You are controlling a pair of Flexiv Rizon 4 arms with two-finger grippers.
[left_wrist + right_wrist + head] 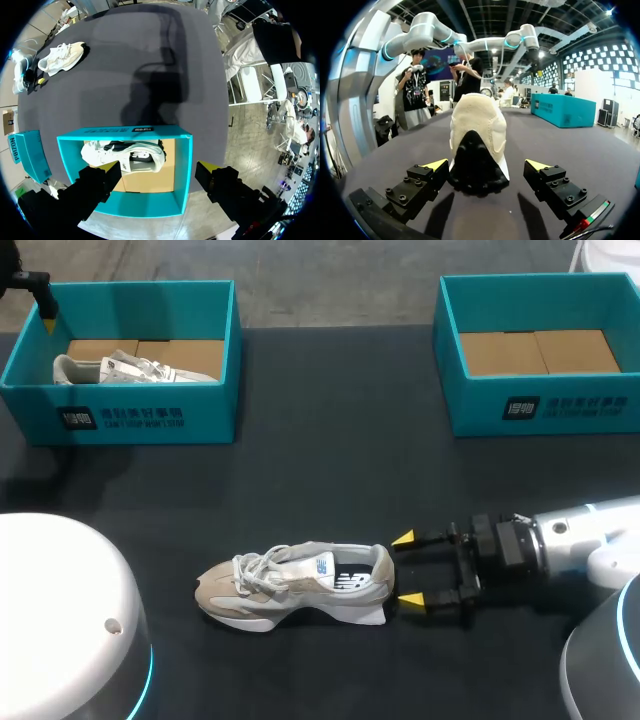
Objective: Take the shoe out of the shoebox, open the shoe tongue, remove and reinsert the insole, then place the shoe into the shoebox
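Shoe (pixel 295 585): is lying upright on its sole on the bench (pixel 330 460), out of both boxes. Its heel (pixel 477 165) is facing the right arm and its toe is pointing away from that arm.
Right fingers (pixel 404 538): are standing wide open and gripping nothing. One yellow tip sits just off each flank of the shoe's heel; whether either is brushing it, I cannot tell.
Left fingers (pixel 222 185): are hanging spread and empty, well apart from the shoe. They are over the left shoebox (pixel 150 420), where a second shoe (pixel 120 368) is lying.
Right shoebox (pixel 560 405): is standing empty, well apart from the shoe on its heel side.
Step in hand: the take-out looks finished. The right arm seems to be setting up to pin the heel so the tongue (pixel 318 566) can be opened.
Doing it well: the right arm should be advancing until the heel counter, not the soft collar, is sitting between the pads, then closing squarely and low. That way the shoe is pressing into the bench rather than tipping toward its toe.
Left arm's part: it would be coming across to the laces (pixel 255 568) and lifting the tongue up and toward the toe (a light pinch should do).
Risk: a lopsided squeeze is likely to be swivelling the shoe about its heel.
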